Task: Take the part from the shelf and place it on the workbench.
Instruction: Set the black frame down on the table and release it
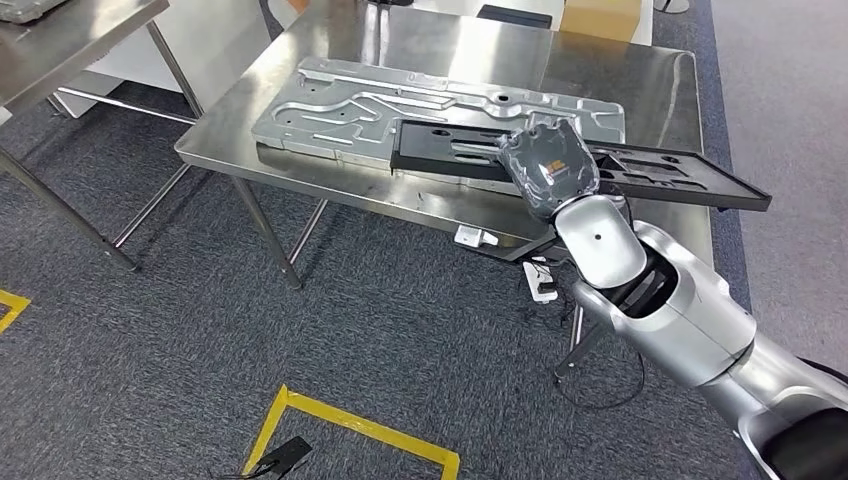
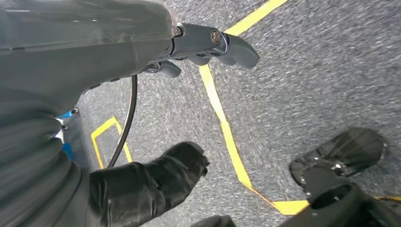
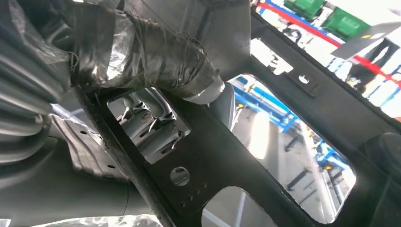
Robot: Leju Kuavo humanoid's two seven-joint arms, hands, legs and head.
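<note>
Fingers (image 3: 156, 127) of the right hand (image 1: 548, 168) grasp the black part (image 1: 640, 170), lying partly over the workbench (image 1: 420, 60).

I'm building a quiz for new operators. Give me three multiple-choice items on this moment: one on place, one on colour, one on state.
1. Where does the silver plate lie?
A on the steel workbench
B on the carpet
C on a shelf

2. What colour is the part in the right hand?
A yellow
B black
C white

3. How is the left hand?
A gripping a part
B holding a cable
C holding nothing

Key: 1 A, it rests on the benchtop; 2 B, the slotted frame is black; 3 C, it hangs above the carpet with nothing in it.
</note>
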